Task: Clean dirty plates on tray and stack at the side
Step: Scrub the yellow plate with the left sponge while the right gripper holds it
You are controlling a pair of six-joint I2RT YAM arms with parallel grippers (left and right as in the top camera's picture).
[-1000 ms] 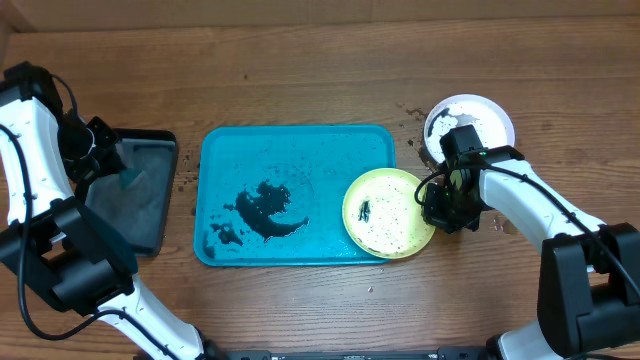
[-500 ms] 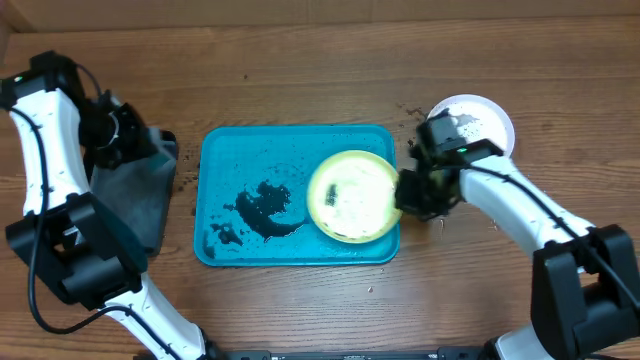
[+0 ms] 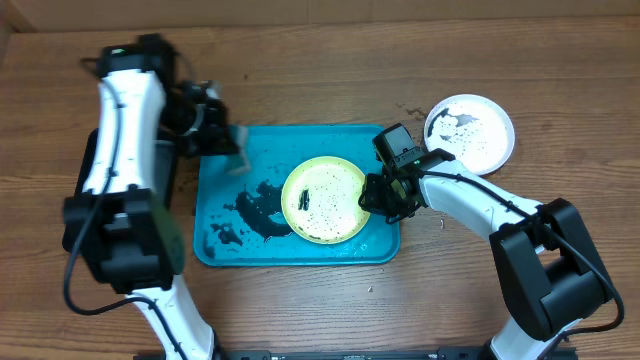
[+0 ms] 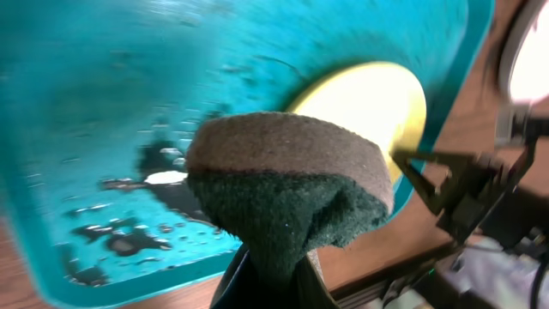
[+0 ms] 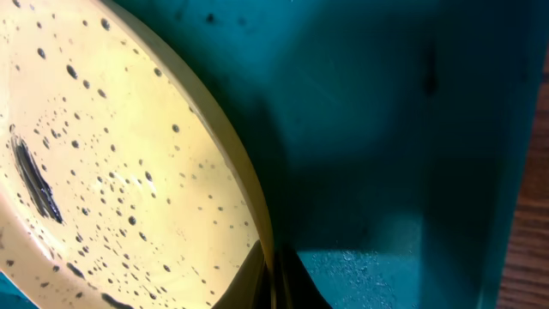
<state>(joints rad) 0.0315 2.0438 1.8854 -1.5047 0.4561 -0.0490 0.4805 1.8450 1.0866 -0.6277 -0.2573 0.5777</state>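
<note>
Yellow-green plate (image 3: 324, 200) lies speckled inside the turquoise tray (image 3: 350, 145), right gripper (image 3: 378, 196) clamped on its right rim, left gripper (image 3: 222, 138) closed on a sponge (image 4: 287, 176) over the tray's top-left corner, white plate (image 3: 470, 132) outside tray.

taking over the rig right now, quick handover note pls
Left gripper: shut on the sponge, above the far left corner of the tray.
Right gripper: fingers shut on the rim of the yellow-green plate, which lies on the tray.
White plate: on the table right of the tray, speckled black.
Done: nothing clean or stacked.
Left: scrub the plates and stack them at the side. No blue plate can be made out.
</note>
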